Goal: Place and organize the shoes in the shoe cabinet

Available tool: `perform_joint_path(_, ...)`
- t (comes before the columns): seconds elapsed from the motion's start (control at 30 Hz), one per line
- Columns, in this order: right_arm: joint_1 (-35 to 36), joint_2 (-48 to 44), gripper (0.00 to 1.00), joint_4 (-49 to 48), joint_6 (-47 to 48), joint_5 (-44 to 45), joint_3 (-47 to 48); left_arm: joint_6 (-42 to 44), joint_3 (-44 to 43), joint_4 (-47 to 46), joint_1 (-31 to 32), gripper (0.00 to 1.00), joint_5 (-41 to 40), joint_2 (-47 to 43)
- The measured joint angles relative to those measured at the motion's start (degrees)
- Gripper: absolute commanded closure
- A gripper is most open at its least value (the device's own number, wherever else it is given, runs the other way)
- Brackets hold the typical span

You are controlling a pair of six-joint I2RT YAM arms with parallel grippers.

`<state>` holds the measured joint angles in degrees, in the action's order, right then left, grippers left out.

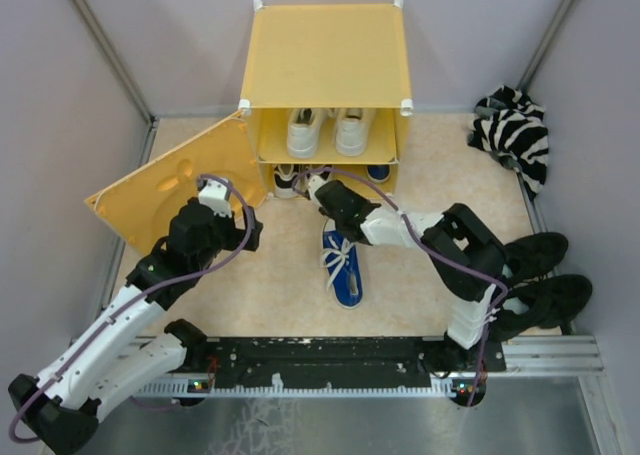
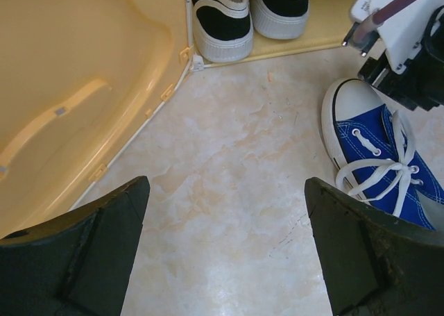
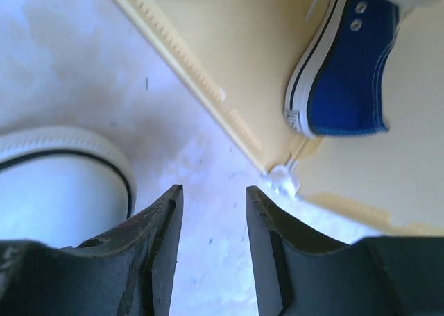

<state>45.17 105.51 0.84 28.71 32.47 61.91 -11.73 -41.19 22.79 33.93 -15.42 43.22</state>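
The yellow shoe cabinet point(image 1: 325, 55) stands at the back with its door point(image 1: 170, 180) swung open to the left. A white pair point(image 1: 325, 130) sits on the upper shelf. On the lower level are a black-and-white pair point(image 2: 222, 17) at the left and one blue shoe point(image 3: 347, 73) at the right. The other blue shoe point(image 1: 343, 265) lies on the floor in front, toe toward the cabinet. My right gripper point(image 3: 214, 191) is open and holds nothing, just above the floor between that toe point(image 3: 62, 184) and the cabinet's front edge. My left gripper point(image 2: 227, 184) is wide open over bare floor beside the door.
An all-black pair point(image 1: 540, 275) lies at the right by the right arm's base. A zebra-striped cloth point(image 1: 512, 135) is bunched in the back right corner. Walls close in on both sides. The open door point(image 2: 62, 87) takes up the left floor.
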Motion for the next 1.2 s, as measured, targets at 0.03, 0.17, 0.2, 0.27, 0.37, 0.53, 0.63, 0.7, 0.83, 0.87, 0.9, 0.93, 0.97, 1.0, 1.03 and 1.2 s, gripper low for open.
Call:
perform_joint_path(0.03,0.24,-1.18,0.56,2.56,-2.69,-0.20,0.00,0.00,0.00,0.00,-0.02,0.01,0.00,-0.15)
perform_joint_path(0.17,0.59,-6.36,0.52,11.45,-12.39,-1.42,-0.22,0.00,0.00,0.00,-0.04,0.01,0.33,-0.61)
perform_joint_path(0.2,0.68,-8.44,0.50,13.86,-15.04,-2.16,-0.50,0.00,0.00,0.00,-0.07,0.01,0.50,-0.70)
perform_joint_path(0.27,0.90,-13.90,0.47,18.14,-20.46,-4.09,-1.20,0.00,0.00,0.00,-0.07,0.01,0.83,-0.87)
perform_joint_path(0.37,1.31,-24.04,0.40,23.02,-27.85,-8.96,-2.49,0.00,0.00,0.00,-0.07,0.01,1.20,-1.27)
perform_joint_path(0.53,1.70,-40.98,0.30,24.30,-39.98,-19.19,-9.35,-0.02,0.00,-0.04,-0.07,0.01,1.66,-2.16)
perform_joint_path(0.63,3.39,-47.25,0.29,24.59,-46.40,-22.36,-15.23,-0.02,0.00,-0.04,-0.07,0.01,1.86,-2.25)
perform_joint_path(0.7,6.45,-48.59,0.28,24.39,-50.10,-23.39,-19.26,-0.02,0.00,-0.04,-0.07,0.01,1.97,-2.25)
perform_joint_path(0.83,14.99,-47.01,0.27,24.33,-55.98,-23.56,-25.66,0.00,0.00,-0.04,-0.07,0.01,2.01,-2.27)
perform_joint_path(0.87,17.27,-46.01,0.27,24.28,-57.20,-22.91,-26.29,-0.02,0.00,-0.04,-0.07,0.01,2.01,-2.27)
perform_joint_path(0.9,18.91,-45.07,0.27,24.09,-58.12,-22.21,-26.56,-0.02,0.00,-0.04,-0.07,0.01,2.01,-2.27)
perform_joint_path(0.93,20.22,-44.15,0.27,23.96,-59.04,-21.46,-26.67,-0.02,0.00,-0.04,-0.07,0.01,2.01,-2.27)
perform_joint_path(0.97,21.27,-43.19,0.27,23.61,-60.04,-20.48,-26.67,-0.02,0.00,-0.04,-0.07,0.01,2.01,-2.27)
perform_joint_path(1.0,21.62,-42.42,0.27,22.95,-60.87,-19.41,-26.73,-0.02,0.00,-0.04,-0.07,0.01,2.01,-2.32)
perform_joint_path(1.03,21.64,-41.99,0.27,22.16,-61.42,-18.53,-26.95,-0.02,0.00,-0.04,-0.07,0.01,2.01,-2.34)
perform_joint_path(1.2,21.73,-39.47,0.31,17.86,-64.26,-12.07,-28.70,-0.02,0.00,-0.04,-0.07,0.01,1.99,-2.97)
